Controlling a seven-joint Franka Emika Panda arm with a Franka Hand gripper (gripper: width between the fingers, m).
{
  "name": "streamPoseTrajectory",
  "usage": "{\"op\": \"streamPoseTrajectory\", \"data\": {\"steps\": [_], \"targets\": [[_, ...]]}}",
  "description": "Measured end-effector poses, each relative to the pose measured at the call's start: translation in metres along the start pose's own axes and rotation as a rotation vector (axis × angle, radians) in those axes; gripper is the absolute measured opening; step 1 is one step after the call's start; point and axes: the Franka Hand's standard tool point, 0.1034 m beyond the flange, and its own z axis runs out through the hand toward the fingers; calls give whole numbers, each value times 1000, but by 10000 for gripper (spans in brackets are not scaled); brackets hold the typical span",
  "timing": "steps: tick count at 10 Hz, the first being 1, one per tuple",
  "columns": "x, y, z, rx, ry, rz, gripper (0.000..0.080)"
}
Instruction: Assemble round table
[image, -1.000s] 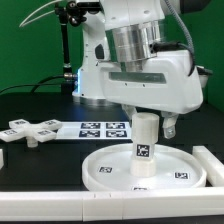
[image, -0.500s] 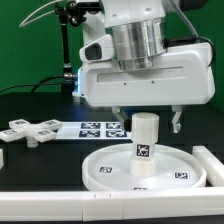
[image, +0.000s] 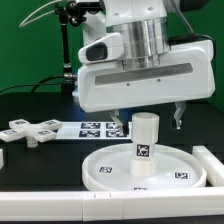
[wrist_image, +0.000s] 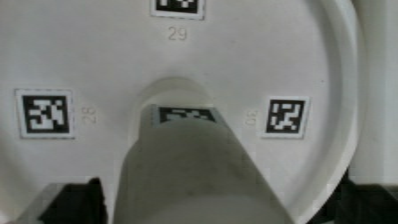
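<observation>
The large rimmed round disc (image: 110, 165) lies flat on the black table. The short thick cylinder post (image: 146, 148) stands upright at its middle, with a tag on its side. My gripper (image: 148, 121) hangs over the post, open, its fingertips (image: 178, 120) wide apart at the level of the post's top and touching nothing. The cross-shaped four-armed piece (image: 30, 130) lies apart at the exterior view's left. In the wrist view the post (wrist_image: 187, 165) rises from the disc (wrist_image: 285, 50), with my gripper (wrist_image: 205, 212) straddling it.
The marker board (image: 100, 128) lies behind the disc. A long white rail (image: 212, 165) lies at the exterior view's right of the disc. Another rail (image: 100, 206) runs along the table's front edge. A black stand (image: 66, 50) is at the back.
My gripper has spread its fingers away from the post. The post stays upright on the disc.
</observation>
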Motion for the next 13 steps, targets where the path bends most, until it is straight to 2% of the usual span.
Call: {"op": "streamPoseTrajectory", "data": {"steps": [2,4,7,13], "targets": [[0,1,0,0,0,-140,649],[4,2,-1,-46,15,-402,649],[3,1,0,-69,0,-671,649],[1,2,1,-94,-32,-1028,649]]}}
